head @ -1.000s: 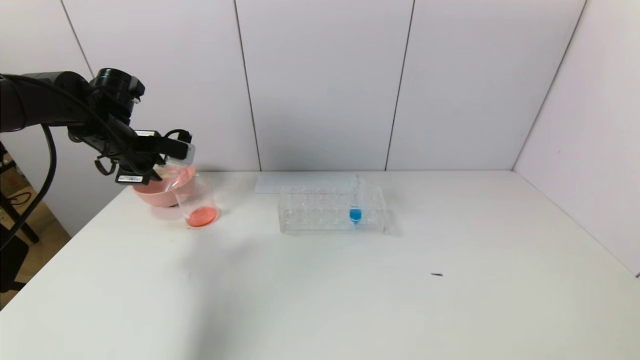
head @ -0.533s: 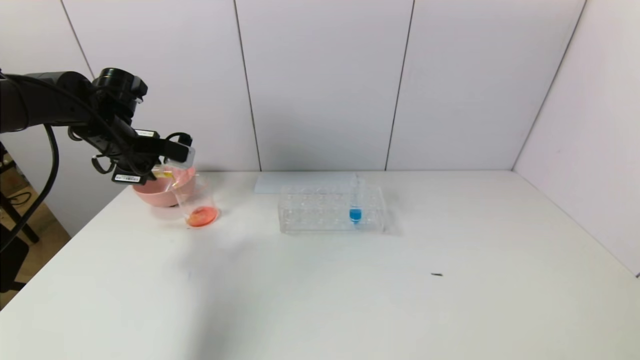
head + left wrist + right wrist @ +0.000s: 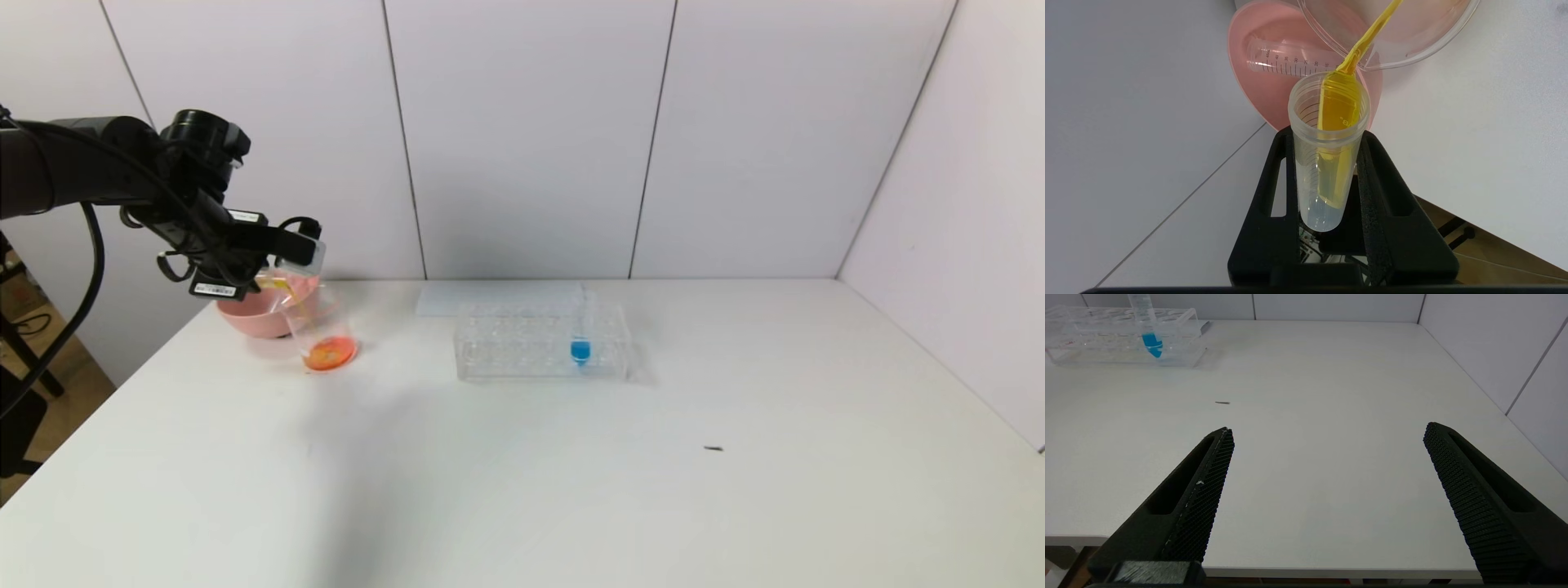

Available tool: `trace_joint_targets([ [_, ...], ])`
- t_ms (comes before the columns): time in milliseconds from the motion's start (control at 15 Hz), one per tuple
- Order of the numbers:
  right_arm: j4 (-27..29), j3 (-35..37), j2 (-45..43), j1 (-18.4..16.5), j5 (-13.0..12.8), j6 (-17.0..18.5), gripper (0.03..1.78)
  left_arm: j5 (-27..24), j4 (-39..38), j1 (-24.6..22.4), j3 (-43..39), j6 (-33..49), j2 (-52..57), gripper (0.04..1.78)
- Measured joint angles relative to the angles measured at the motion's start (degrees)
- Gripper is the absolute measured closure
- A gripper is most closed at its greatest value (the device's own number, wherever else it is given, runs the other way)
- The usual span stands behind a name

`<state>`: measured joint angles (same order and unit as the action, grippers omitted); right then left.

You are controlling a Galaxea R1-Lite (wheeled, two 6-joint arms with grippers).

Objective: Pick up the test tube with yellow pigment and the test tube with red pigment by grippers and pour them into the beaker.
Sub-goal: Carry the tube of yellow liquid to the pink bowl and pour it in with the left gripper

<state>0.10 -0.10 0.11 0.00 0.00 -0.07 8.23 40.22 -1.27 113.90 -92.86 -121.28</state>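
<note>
Yellow liquid streams from the test tube with yellow pigment [image 3: 1327, 155], clamped between the left gripper's [image 3: 1327, 171] fingers and tipped over the beaker [image 3: 320, 331], which stands beside the pink bowl [image 3: 253, 314] and holds red-orange liquid. A second tube [image 3: 1286, 65] lies in that bowl. The right gripper [image 3: 1327, 437] hangs spread apart above the table [image 3: 1331, 375], well away from the rack [image 3: 539, 343] with its 1 blue tube [image 3: 580, 331].

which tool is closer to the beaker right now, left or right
Left. The left tool hangs just above the beaker, tipping the yellow tube into it. The right tool is open over the table's near edge, far off.
</note>
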Motion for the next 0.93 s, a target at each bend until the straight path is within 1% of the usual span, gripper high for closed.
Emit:
trace_joint_targets([
  [467,0.00,0.00,0.00,0.00,0.00,0.00,0.11,3.84,0.00,1.34,0.00,-0.91,0.00,1.37],
  [800,0.00,0.02,0.00,0.00,0.00,0.00,0.11,4.52,0.02,1.97,0.00,-1.79,0.01,1.37],
  [933,0.00,0.02,0.00,0.00,0.00,0.00,0.11,7.06,-0.06,2.21,0.00,-2.62,0.01,1.37],
])
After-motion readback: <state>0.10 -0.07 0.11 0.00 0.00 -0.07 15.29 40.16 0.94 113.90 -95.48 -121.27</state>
